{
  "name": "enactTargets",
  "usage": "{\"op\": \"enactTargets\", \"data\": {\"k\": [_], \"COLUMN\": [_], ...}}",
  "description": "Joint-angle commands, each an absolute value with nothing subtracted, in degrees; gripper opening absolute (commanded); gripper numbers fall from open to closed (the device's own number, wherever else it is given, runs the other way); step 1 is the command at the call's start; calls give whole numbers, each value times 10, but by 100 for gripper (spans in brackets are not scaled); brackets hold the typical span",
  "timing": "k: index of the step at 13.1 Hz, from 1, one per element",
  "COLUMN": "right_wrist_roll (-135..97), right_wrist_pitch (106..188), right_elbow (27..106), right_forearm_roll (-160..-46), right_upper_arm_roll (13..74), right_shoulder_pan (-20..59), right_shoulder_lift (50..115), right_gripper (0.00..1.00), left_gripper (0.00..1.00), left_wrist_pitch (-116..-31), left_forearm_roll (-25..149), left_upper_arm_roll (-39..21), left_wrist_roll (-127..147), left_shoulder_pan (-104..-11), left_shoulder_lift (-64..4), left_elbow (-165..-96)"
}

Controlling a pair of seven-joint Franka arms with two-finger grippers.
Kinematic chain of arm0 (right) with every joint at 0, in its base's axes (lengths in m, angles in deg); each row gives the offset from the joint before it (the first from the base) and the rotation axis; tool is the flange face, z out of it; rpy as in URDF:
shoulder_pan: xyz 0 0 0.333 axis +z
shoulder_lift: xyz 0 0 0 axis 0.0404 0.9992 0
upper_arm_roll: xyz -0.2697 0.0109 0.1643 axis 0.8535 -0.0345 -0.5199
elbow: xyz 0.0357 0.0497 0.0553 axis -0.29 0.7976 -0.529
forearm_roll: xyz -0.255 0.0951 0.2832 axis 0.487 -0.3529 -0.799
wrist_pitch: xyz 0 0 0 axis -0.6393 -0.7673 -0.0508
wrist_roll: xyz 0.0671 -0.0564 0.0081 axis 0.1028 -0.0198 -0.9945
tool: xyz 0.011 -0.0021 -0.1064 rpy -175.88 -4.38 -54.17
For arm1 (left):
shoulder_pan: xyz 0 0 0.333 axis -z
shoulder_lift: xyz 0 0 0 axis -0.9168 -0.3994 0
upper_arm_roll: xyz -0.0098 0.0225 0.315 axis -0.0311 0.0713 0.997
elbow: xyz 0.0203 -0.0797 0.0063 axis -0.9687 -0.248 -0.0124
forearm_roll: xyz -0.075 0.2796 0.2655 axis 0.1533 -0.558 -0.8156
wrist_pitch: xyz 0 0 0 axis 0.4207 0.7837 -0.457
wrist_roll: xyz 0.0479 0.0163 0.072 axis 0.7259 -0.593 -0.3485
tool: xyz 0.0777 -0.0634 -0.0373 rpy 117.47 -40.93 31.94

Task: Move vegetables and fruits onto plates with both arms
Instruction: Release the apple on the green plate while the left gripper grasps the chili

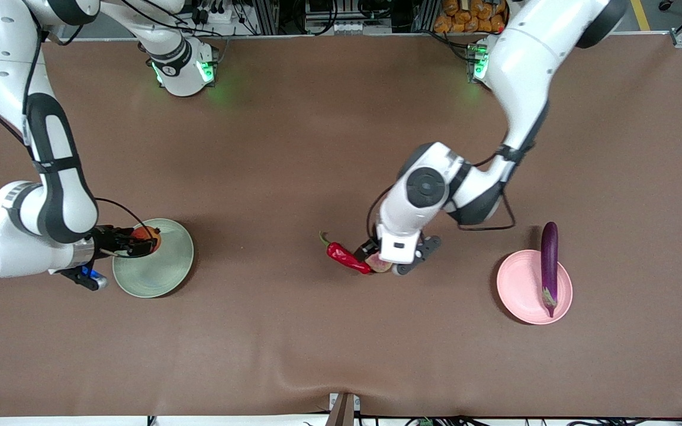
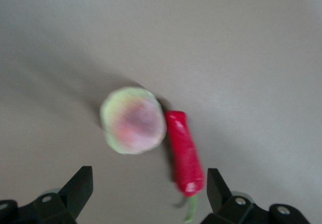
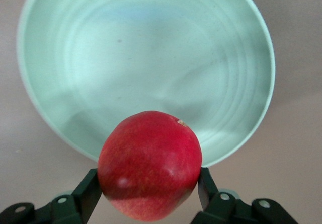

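1. Right tool over the rim of the green plate at its 10 o'clock, clenched on the red apple; the right wrist view shows a finger pressed on each flank. Apple looks firm, smooth, likely slippery; a grip across its widest part seems best.
2. Chili on the counter, mid-table, touching the peach at the peach's 9 o'clock. Chili probably light, waxy, rolls easily; take it mid-body.
3. Left tool well above the peach, fingers spread wide, nothing held. Peach likely softer, so squeeze gently.
4. Eggplant lies on the pink plate, its top end overhanging the rim at 12 o'clock.
5. Hidden: the left wrist covers most of the peach from the front; left wrist view blurred.
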State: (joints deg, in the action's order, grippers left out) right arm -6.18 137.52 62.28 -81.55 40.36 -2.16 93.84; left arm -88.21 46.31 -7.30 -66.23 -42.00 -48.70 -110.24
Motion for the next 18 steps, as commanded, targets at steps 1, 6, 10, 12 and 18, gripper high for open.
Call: {"op": "enactTargets", "data": {"k": [1, 6, 10, 12, 18], "right_wrist_roll": [-81, -81, 32, 93, 262], "right_wrist_pitch": [1398, 1387, 1318, 1333, 1400], "right_elbow": [662, 627, 514, 498, 461], "right_forearm_roll": [-808, -815, -875, -875, -931], "right_upper_arm_roll": [390, 385, 384, 385, 384], "right_shoulder_pan": [-39, -40, 12, 54, 140], "right_shoulder_lift": [919, 926, 927, 933, 948], "right_gripper": [17, 100, 100, 100, 100], "left_gripper": [100, 96, 62, 9, 0], "left_wrist_pitch": [-921, -981, -988, -994, -938], "left_forearm_roll": [465, 465, 463, 462, 458], "left_upper_arm_roll": [-1, 75, 82, 82, 79], "left_wrist_roll": [-753, -847, -839, -835, -762], "left_shoulder_pan": [-333, -260, -259, -260, -290], "left_shoulder_lift": [-546, -589, -609, -610, -508], "left_elbow": [-1031, -1031, -1031, -1031, -1049]}}
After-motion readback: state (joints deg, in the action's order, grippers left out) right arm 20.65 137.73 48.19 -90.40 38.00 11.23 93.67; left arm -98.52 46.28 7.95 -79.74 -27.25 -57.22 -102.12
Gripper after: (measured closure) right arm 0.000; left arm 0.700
